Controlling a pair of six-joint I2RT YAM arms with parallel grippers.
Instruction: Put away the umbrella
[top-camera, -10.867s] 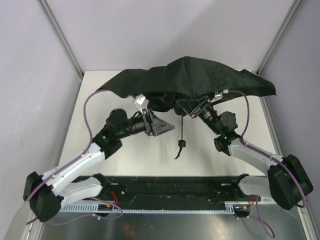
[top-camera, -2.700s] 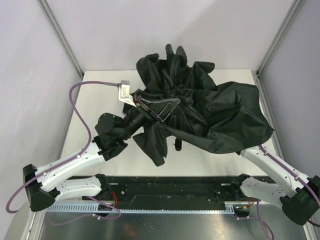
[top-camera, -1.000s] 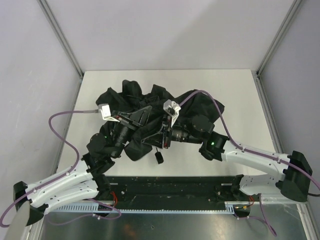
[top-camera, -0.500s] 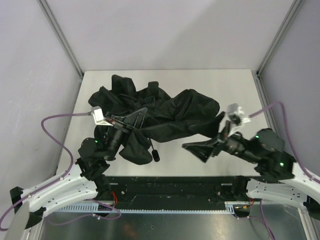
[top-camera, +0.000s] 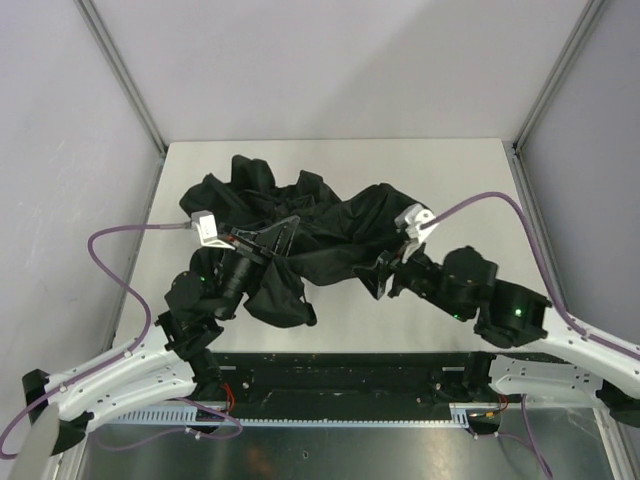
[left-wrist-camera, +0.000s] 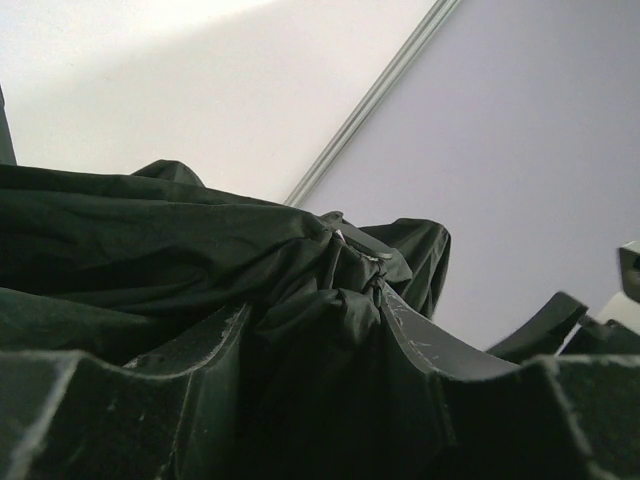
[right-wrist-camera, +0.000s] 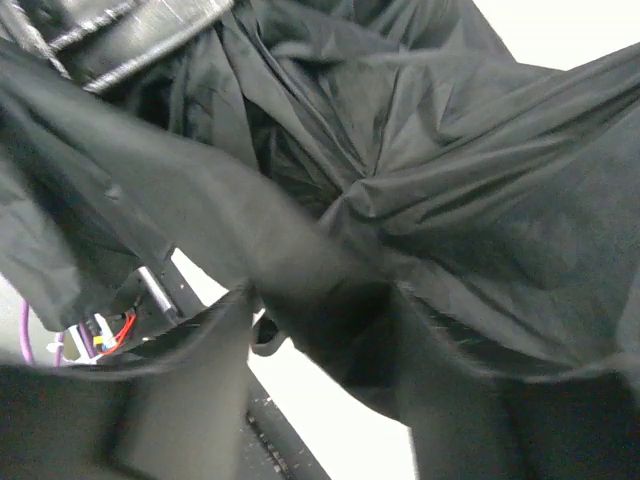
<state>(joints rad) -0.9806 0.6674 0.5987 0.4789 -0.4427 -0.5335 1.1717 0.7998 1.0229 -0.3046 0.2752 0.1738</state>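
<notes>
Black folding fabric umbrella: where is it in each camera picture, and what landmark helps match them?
Top external: black fabric umbrella lies crumpled mid-way across the white tabletop.
Left wrist: umbrella fills the lower half.
Right wrist: umbrella fills most of the picture.
Shared landmark: white tabletop, upper left and top-right corner.

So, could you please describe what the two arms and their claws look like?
The left arm and right arm have white shells with black joints and wrists. A purple cable loops along each to a small white camera block at the wrist. The left claw and right claw are black, each with two wedge-shaped fingers.
</notes>
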